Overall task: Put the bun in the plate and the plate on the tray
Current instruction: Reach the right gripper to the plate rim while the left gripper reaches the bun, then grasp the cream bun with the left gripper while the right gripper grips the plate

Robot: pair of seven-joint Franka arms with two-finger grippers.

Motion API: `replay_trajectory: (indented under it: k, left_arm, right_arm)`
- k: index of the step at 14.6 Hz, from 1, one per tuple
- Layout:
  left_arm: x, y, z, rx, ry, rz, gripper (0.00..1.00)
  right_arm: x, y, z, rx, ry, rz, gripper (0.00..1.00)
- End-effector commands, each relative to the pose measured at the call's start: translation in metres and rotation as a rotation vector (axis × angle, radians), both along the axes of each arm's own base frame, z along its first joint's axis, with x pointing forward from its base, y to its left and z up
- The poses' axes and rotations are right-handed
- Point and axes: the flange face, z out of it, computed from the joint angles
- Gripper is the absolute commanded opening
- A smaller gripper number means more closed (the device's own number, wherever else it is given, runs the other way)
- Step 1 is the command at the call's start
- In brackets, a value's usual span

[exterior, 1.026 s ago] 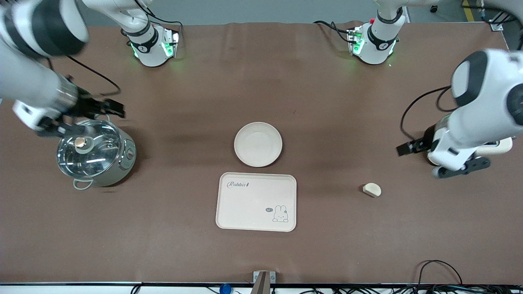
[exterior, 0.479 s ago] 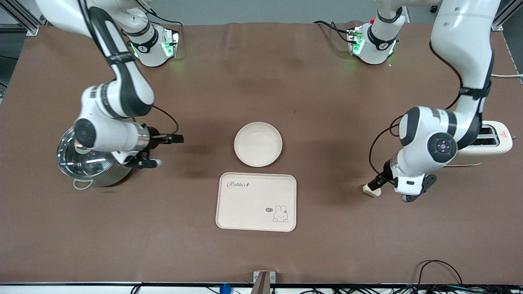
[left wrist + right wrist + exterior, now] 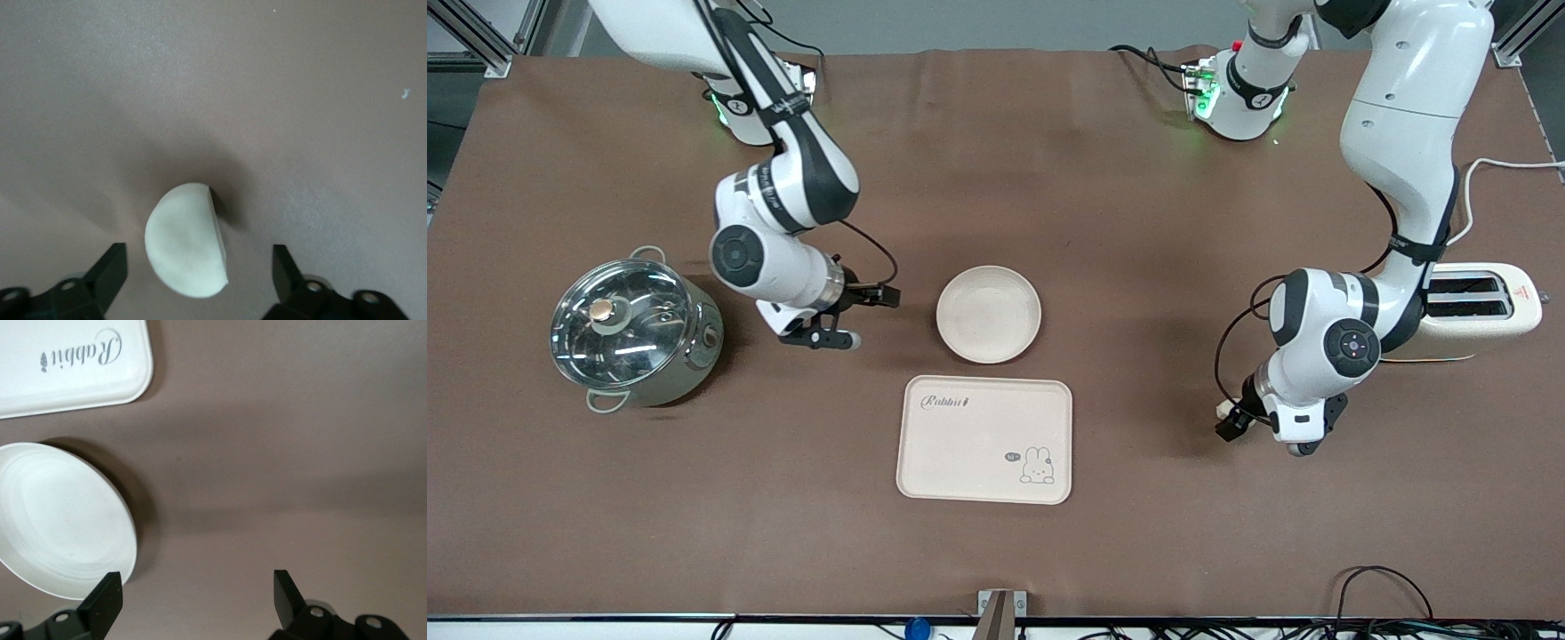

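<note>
Meanwhile, the left pincer (image 3: 199, 280) hung low over the bun (image 3: 185, 241), its fingers (image 3: 107, 273) spread apart on either side and not yet touching it; the bun lay on the brown worktop (image 3: 1138, 222) toward the left arm's end, well apart from the tray (image 3: 984, 439) and from the plate (image 3: 988, 314), which sat empty just beside the tray's edge and farther from the front camera. The right pincer (image 3: 193, 600), also open and holding nothing, hovered beside the plate. One likely slip: the fingers could close on the rounded crown and squeeze the lump out sideways, or knock it across the cloth. The bun appeared small, pale cream, half-round, with one flat cut face casting a dark shadow, its surface smooth and matte
</note>
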Motion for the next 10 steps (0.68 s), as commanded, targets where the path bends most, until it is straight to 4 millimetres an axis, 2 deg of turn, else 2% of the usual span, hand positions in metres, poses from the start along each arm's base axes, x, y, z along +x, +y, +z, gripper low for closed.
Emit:
replay_trajectory:
  k: [1,3,4,5,6,8,10]
  left_arm:
    - [0.004,0.000,-0.013,0.005,-0.003,0.010,0.64]
    - [0.004,0.000,-0.014,0.007,-0.002,0.007,0.39]
    - [0.004,-0.005,-0.012,0.003,-0.004,0.006,0.30]
    - [0.002,-0.014,-0.008,0.000,-0.003,0.008,0.25]
    - [-0.001,-0.029,-0.001,-0.011,-0.003,0.019,0.24]
    - [-0.016,-0.087,0.020,-0.028,0.024,0.016,0.25]
    - [-0.038,-0.155,0.039,-0.046,0.034,0.015,0.25]
  right_arm:
    - [-0.014,0.028,-0.018,-0.008,-0.008,-0.049,1.00]
    - [-0.020,0.042,-0.034,-0.012,-0.018,-0.032,1.00]
    - [-0.023,0.047,-0.040,-0.014,-0.022,-0.026,1.00]
    - [-0.026,0.053,-0.042,-0.017,-0.024,-0.040,1.00]
    - [-0.030,0.063,-0.043,-0.021,-0.029,-0.063,1.00]
    - [-0.034,0.075,-0.050,-0.027,-0.036,-0.086,1.00]
    - [-0.033,0.077,-0.059,-0.026,-0.052,-0.090,1.00]
